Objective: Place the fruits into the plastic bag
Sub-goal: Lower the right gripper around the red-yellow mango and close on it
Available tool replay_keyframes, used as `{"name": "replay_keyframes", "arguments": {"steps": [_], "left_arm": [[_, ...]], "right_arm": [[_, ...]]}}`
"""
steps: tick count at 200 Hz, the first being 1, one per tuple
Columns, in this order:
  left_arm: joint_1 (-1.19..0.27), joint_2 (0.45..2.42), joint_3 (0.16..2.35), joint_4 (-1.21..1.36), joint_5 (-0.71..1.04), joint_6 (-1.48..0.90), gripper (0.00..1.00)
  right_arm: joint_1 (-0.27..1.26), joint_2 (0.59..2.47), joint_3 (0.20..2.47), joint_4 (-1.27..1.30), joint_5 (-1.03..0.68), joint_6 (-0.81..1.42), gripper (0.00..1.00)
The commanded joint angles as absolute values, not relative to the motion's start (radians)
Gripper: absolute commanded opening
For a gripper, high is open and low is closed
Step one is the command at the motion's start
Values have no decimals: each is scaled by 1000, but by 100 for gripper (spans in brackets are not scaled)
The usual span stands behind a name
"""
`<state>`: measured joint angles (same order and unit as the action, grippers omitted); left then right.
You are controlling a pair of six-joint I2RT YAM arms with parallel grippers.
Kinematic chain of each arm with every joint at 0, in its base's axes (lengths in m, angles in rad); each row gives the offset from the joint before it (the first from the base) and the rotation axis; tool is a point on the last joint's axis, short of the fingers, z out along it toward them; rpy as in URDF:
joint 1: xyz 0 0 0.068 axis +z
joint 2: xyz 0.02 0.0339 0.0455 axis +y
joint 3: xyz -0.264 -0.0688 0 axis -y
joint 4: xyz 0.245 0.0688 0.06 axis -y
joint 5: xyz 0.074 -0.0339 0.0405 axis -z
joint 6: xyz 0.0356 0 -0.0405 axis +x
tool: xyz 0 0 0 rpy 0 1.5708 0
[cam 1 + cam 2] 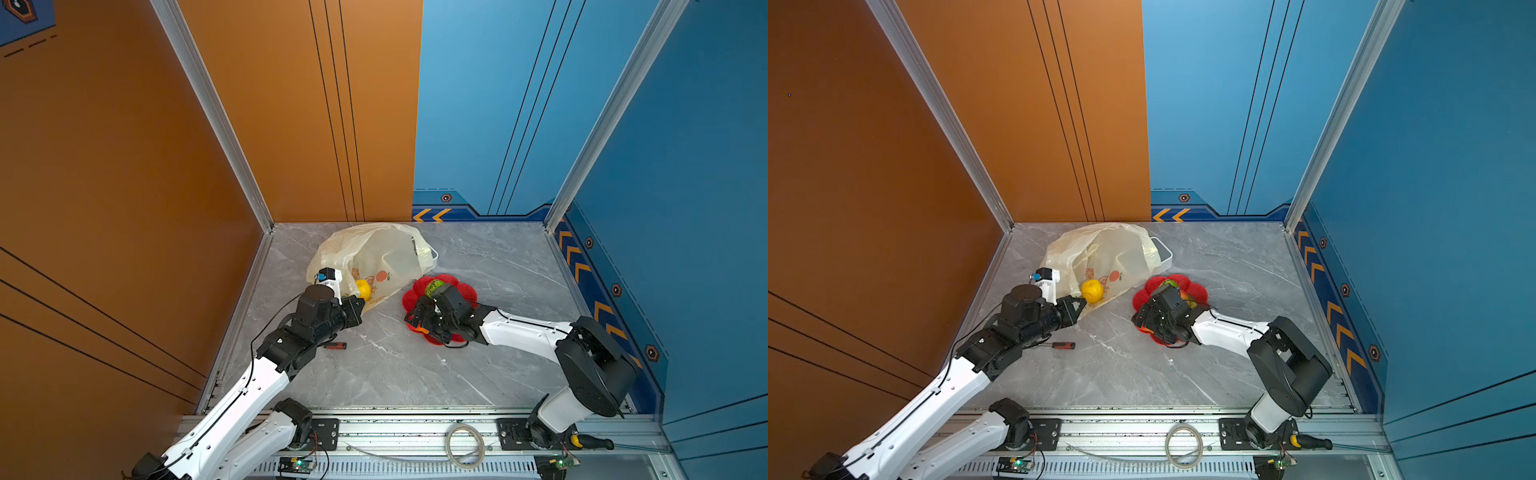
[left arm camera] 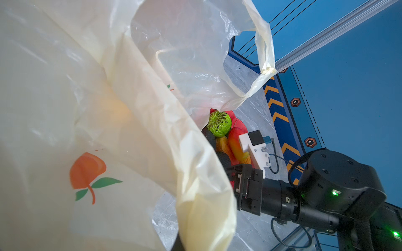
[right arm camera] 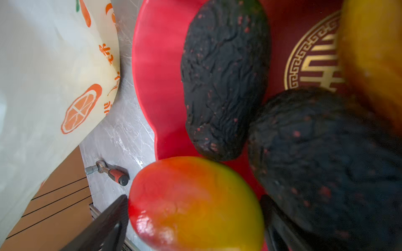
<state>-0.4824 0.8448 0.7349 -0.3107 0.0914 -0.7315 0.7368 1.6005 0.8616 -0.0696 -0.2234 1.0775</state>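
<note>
The cream plastic bag lies at the back middle with its mouth towards the near side. My left gripper is shut on its near edge; the left wrist view shows a fold of film running down over a dark finger. A yellow fruit lies in the bag beside that gripper. On the red dish are a green fruit, two dark fruits, a yellow one and a red-orange one. My right gripper stands open, one jaw on each side of the red-orange fruit.
A red-handled tool lies on the grey floor near the left arm. A white-grey box sits behind the bag. Orange and blue walls close in the back and sides. A cable loop rests on the front rail.
</note>
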Motion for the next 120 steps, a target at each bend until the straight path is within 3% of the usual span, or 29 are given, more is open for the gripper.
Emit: {"name": "replay_keyframes", "arguments": {"steps": [1, 71, 120], "left_arm": [[-472, 831, 729, -330, 107, -736, 0], [-471, 834, 733, -328, 110, -736, 0], [-471, 837, 737, -327, 111, -736, 0]], "right_arm": [[732, 1618, 873, -89, -202, 1062, 88], [727, 1596, 855, -79, -201, 1062, 72], [724, 1534, 829, -83, -197, 1066, 71]]}}
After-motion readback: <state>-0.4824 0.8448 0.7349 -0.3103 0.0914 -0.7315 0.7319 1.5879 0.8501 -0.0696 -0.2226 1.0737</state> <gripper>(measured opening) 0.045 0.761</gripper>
